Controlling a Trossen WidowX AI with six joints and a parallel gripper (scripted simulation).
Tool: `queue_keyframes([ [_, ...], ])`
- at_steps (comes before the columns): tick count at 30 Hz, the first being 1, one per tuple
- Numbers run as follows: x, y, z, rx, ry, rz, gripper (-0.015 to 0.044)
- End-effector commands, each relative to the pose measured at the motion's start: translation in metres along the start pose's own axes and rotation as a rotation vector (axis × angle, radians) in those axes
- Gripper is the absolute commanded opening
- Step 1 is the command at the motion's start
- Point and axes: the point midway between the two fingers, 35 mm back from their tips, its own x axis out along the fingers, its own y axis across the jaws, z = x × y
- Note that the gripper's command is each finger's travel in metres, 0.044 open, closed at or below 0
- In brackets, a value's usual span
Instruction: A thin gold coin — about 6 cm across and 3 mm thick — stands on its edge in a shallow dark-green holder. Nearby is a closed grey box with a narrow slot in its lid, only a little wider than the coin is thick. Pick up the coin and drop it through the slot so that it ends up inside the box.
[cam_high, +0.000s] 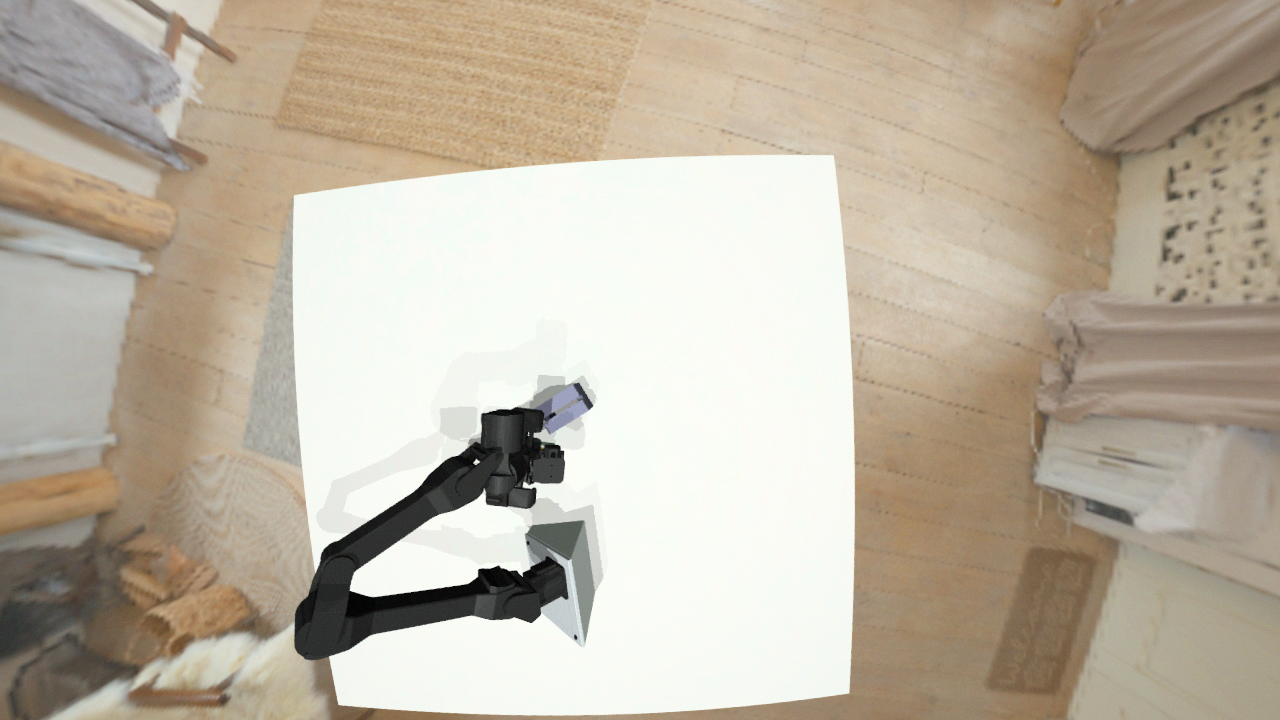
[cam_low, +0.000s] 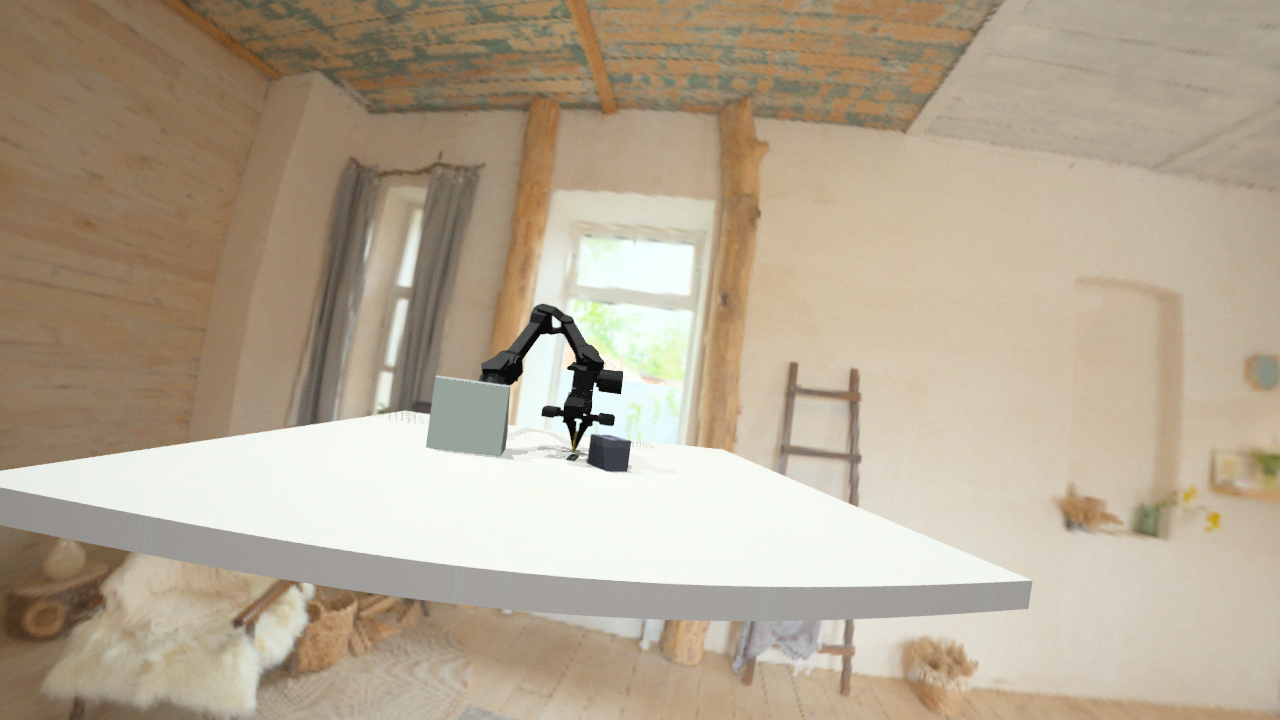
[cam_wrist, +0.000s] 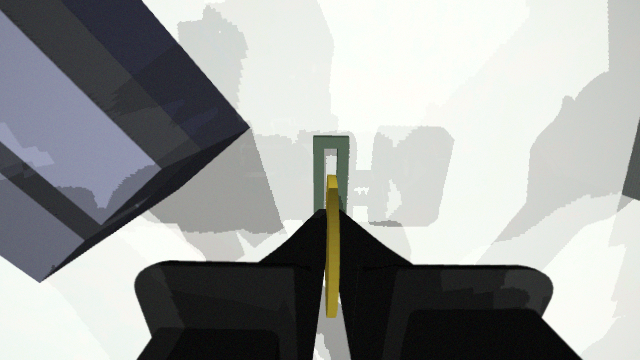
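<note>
The gold coin (cam_wrist: 332, 280) stands on edge between the fingers, seen edge-on in the wrist view. My gripper (cam_low: 574, 445) (cam_wrist: 329, 217) points down and is shut on it. The dark-green holder (cam_low: 572, 457) (cam_wrist: 319, 170) lies right below the fingertips, with its slot lined up with the coin. The far end of the slot shows bare; the fingers hide the rest, so I cannot tell whether the coin's lower edge is still in it. The closed bluish-grey box (cam_high: 565, 396) (cam_low: 609, 453) (cam_wrist: 75, 115) stands close by, its slot turned diagonally to the coin.
The grey wedge-shaped mount (cam_high: 583, 564) (cam_low: 468, 416) of the arm stands on the white table (cam_high: 716, 358) (cam_low: 537, 519), on the other side of the holder from the box. The box corner is near the left finger in the wrist view.
</note>
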Motion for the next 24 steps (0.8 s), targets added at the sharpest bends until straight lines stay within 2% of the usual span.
queue_keyframes([
  [1, -0.011, 0.004, 0.0, -0.011, -0.007, 0.009, 0.0],
  [24, -0.067, 0.001, 0.0, -0.01, -0.005, 0.006, 0.0],
])
